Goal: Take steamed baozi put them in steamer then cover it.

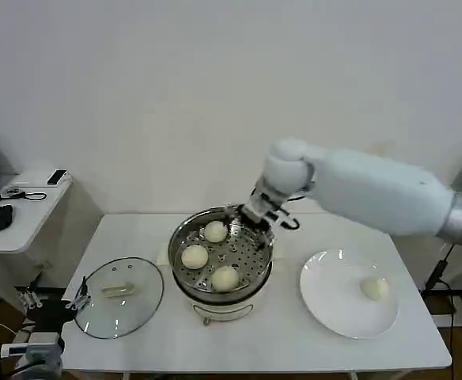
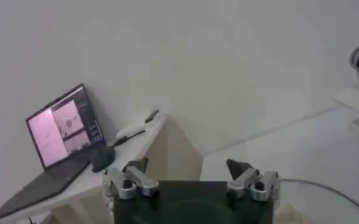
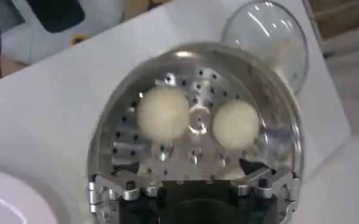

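The glass lid [image 1: 119,296] lies beside the waiting, spread-jawed left gripper [image 2: 191,176]. Three baozi [image 1: 195,256] sit in the steamer [image 1: 221,252]; the right gripper [image 1: 256,214], empty and spread, hovers at its far rim. One baozi [image 1: 374,288] waits on the white plate [image 1: 330,305]; covering remains.

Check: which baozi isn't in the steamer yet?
The baozi alone on the white plate, on the robot's right; the other three lie on the steamer tray.

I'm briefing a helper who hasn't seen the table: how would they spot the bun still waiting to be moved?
Start at the white table, then find the flat white plate beside the steamer. The baozi lies alone there; the other three sit on the steamer's perforated tray.
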